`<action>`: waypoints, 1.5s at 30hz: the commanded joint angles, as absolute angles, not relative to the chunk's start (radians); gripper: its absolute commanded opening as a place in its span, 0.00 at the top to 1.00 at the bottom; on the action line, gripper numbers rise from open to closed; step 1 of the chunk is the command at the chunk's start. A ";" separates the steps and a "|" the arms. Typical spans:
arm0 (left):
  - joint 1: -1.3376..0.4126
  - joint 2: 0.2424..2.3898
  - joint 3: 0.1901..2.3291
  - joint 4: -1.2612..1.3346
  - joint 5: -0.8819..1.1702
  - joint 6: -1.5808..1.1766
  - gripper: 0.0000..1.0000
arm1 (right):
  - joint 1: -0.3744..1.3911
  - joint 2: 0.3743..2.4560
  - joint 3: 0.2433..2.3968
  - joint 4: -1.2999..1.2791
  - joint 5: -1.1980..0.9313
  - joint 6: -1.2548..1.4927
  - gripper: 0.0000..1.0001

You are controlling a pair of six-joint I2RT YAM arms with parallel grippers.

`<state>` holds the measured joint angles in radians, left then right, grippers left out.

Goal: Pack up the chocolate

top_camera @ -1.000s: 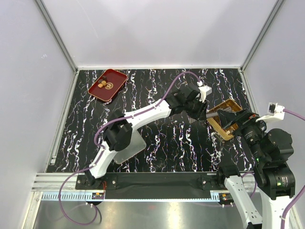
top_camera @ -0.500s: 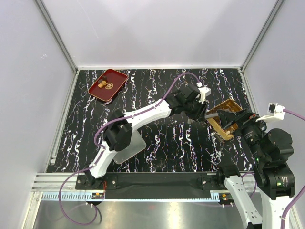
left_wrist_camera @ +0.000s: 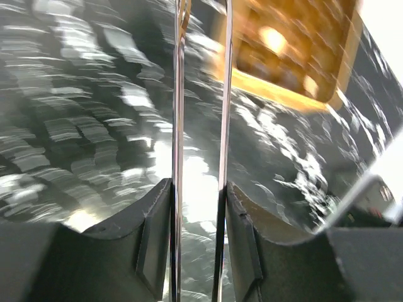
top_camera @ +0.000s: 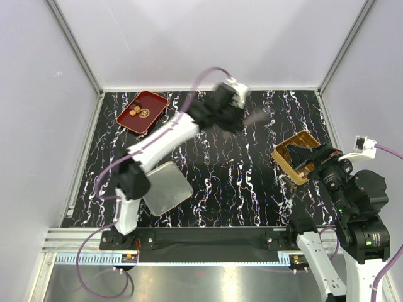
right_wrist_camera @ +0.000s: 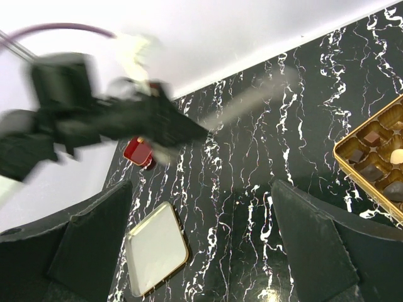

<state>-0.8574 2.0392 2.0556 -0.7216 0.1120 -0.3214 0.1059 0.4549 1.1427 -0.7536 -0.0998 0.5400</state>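
On the top camera, my left claw is a blur above the far middle of the table, with the tongs smeared beyond it. The chocolate sits on the red tray at the far left. The gold box lies at the right, partly under the right claw. A flat silver lid lies near the left arm's base.

On the left wrist camera, the left claw is clamped on the tongs' two thin metal blades, and the gold box is blurred beyond them.

On the right wrist camera, the right claw gapes wide with nothing between its fingers. More chocolate sits in the gold box's compartments.
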 commanded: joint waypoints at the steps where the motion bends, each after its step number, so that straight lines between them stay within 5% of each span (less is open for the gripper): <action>1: -0.680 1.815 1.990 -0.787 -0.049 -0.301 0.60 | 0.112 0.440 1.152 -0.729 -0.121 0.545 0.00; 14: -0.106 1.653 1.655 -0.795 -0.209 -0.291 0.59 | 0.114 0.434 1.129 -0.710 -0.132 0.532 0.00; 45: -0.046 1.968 1.772 -0.727 -0.221 -0.282 0.58 | 0.112 0.459 1.134 -0.715 -0.089 0.497 0.00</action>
